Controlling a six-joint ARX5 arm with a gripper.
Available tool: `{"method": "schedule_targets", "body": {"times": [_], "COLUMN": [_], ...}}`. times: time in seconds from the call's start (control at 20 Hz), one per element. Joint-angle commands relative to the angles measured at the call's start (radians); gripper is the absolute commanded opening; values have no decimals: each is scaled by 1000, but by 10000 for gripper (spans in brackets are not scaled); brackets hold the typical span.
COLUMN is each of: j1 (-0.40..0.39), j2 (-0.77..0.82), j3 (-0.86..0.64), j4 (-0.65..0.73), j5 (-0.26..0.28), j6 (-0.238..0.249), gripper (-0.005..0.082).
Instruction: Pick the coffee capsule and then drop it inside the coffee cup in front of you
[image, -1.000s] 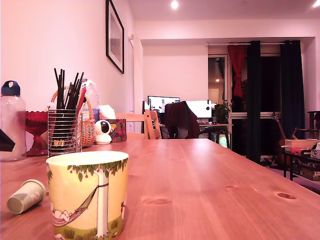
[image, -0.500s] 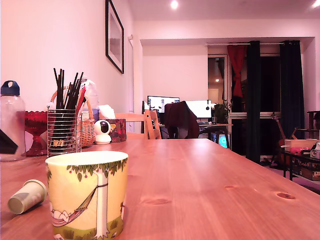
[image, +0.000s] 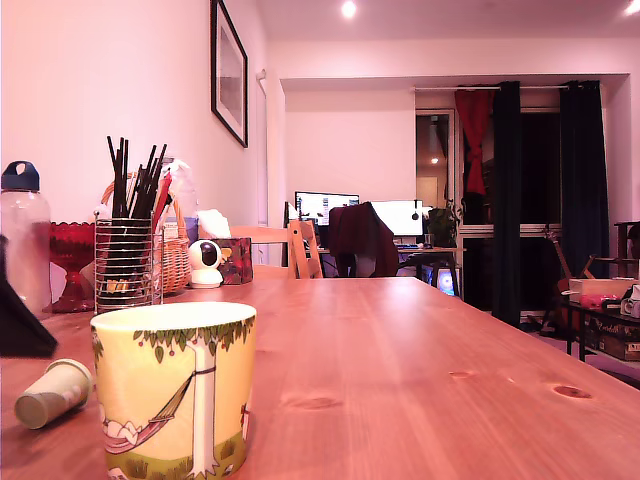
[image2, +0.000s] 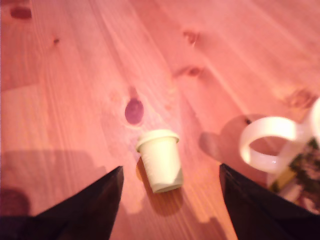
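The coffee capsule (image: 52, 393), a small pale tapered pod, lies on its side on the wooden table, just to the exterior view's left of the coffee cup (image: 175, 385). That cup is a wide yellow mug with a tree and hammock print, standing upright. In the wrist view my gripper (image2: 170, 167) hangs open above the table, its two dark fingers either side of the capsule (image2: 160, 160) and apart from it. The cup's pale handle (image2: 265, 142) shows beside one finger. One dark finger (image: 20, 325) enters at the exterior view's left edge.
Behind the capsule stand a clear bottle (image: 22, 240), a red bowl (image: 72, 250), a wire-mesh holder of black sticks (image: 128, 262), a basket (image: 178, 265) and a white round camera gadget (image: 206, 263). A wooden chair (image: 290, 250) is at the table's far end.
The dark finger at the exterior view's left edge has grown larger and come lower, nearer the capsule. Capsule and cup have stayed put.
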Motion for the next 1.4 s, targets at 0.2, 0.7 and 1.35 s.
{"method": "schedule_targets", "body": {"times": [0.2, 0.7, 1.35], "j1": [40, 74, 77], "j2": [139, 350, 424], "j3": [-18, 71, 107], "j4": [169, 182, 183], "j5": [-24, 62, 92], "j6": [-10, -2, 18], "gripper": [551, 551, 293]}}
